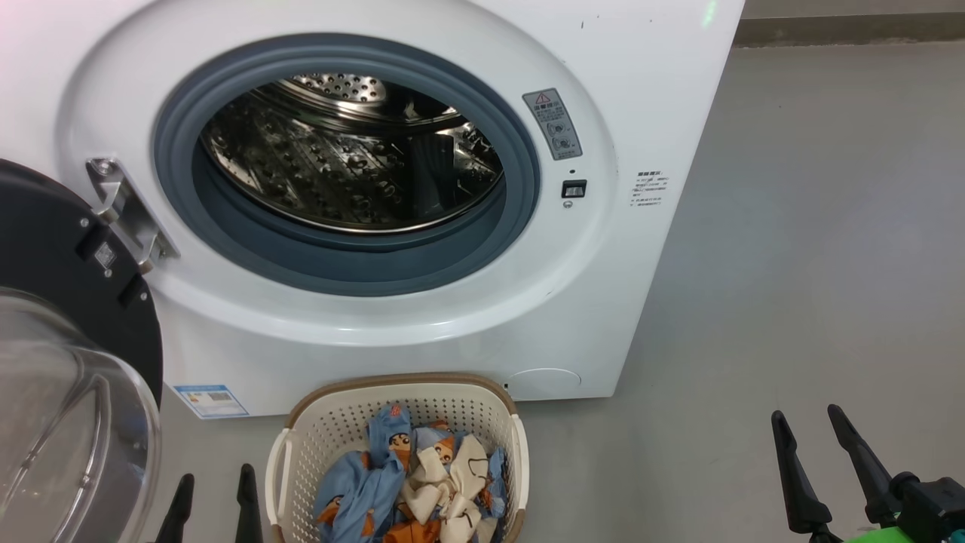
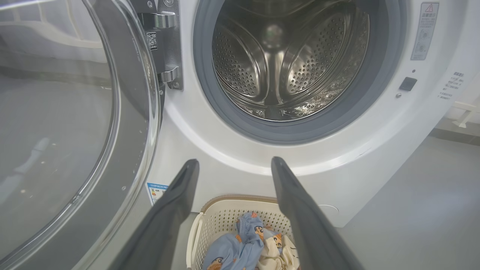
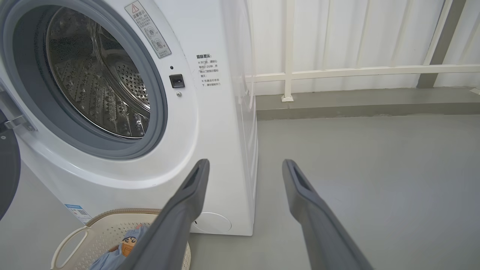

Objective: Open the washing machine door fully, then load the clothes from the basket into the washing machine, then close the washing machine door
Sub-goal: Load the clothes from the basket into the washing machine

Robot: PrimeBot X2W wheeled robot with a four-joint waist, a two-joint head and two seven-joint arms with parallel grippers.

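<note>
1. Both the left gripper (image 1: 215,475) and the right gripper (image 1: 805,413) hang spread wide, empty.
2. The washing machine door (image 1: 53,241) stands swung open at the left of the washing machine (image 1: 663,90).
3. The clothes (image 1: 407,483) lie in the basket (image 1: 399,379), on the floor (image 1: 791,264) just before the machine.

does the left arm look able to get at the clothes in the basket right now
Probably yes: the basket is open-topped, the clothes lie uncovered just right of the left arm's open jaws, and the door stands swung aside on their left.
</note>
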